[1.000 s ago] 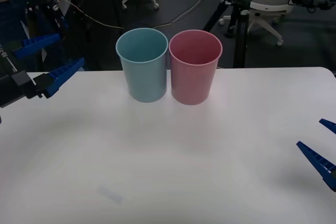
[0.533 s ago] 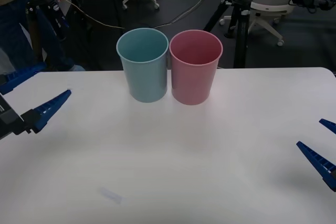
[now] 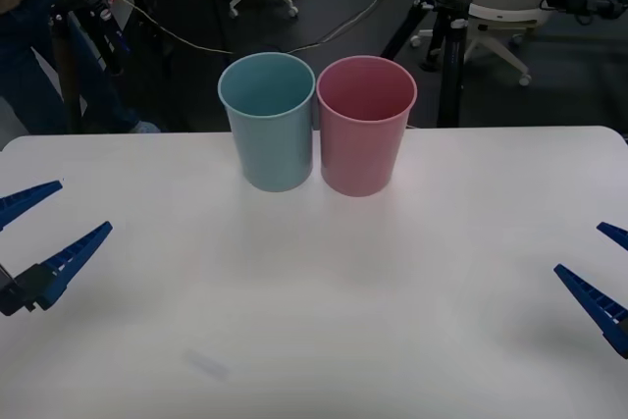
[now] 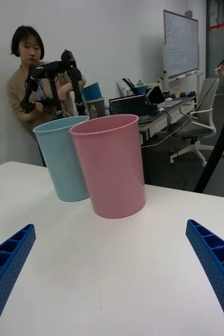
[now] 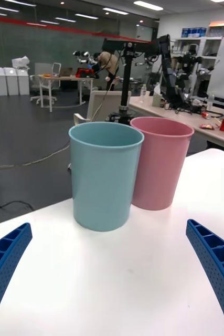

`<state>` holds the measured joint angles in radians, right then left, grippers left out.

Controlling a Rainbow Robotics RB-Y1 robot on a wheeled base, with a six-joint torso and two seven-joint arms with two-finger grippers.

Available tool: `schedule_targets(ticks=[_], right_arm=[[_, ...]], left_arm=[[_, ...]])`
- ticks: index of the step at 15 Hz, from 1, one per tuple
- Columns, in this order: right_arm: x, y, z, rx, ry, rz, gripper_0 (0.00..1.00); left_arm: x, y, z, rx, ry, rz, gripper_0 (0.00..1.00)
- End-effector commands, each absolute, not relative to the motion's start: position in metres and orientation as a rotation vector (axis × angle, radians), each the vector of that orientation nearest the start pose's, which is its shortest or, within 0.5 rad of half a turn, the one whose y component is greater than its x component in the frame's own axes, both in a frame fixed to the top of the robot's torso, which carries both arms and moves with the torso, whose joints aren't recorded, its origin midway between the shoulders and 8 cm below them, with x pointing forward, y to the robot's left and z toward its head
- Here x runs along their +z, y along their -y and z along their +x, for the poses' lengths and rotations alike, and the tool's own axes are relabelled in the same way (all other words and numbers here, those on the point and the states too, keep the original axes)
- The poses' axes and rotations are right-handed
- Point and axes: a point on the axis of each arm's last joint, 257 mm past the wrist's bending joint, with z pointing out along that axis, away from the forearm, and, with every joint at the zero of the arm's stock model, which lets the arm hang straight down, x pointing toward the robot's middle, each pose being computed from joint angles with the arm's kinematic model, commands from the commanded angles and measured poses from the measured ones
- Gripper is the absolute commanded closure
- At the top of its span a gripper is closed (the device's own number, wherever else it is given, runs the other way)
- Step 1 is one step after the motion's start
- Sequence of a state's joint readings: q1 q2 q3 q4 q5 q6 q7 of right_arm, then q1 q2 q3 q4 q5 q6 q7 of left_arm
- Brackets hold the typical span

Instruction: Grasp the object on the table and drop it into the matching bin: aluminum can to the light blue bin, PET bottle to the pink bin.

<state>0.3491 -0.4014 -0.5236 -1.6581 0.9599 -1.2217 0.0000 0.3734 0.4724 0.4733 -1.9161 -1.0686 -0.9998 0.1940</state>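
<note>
The light blue bin (image 3: 267,125) and the pink bin (image 3: 365,130) stand upright and touching at the back middle of the white table (image 3: 343,282), blue on the left. The object, the PET bottle, is out of view. My left gripper (image 3: 85,205) hangs open over the table's left edge, well short of the bins. My right gripper (image 3: 577,247) stays open at the right edge. The left wrist view has the light blue bin (image 5: 104,178) nearer than the pink bin (image 5: 161,163). In the right wrist view the pink bin (image 4: 112,168) is nearer than the light blue bin (image 4: 62,157).
A faint pale mark (image 3: 208,365) lies on the near left of the tabletop. Behind the table stand a black tripod (image 3: 446,36) and office chairs (image 3: 496,17) on a dark floor.
My left gripper has drawn back from the far left edge toward the near left of the table, staying open. The right gripper and both bins have not moved.
</note>
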Motion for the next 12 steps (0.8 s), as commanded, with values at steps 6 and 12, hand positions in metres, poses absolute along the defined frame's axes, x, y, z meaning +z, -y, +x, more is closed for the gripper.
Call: schedule_targets(ticks=[6, 12], right_arm=[[-0.169, 0.33, 0.342, 0.567, -1.441, -0.465, 0.0], [-0.169, 0.33, 0.342, 0.567, -1.441, -0.465, 0.0]], left_arm=[[-0.155, -0.328, 0.333, -0.465, -1.559, 0.44, 0.0], [-0.161, -0.321, 0.331, -0.48, -1.56, 0.438, 0.0]])
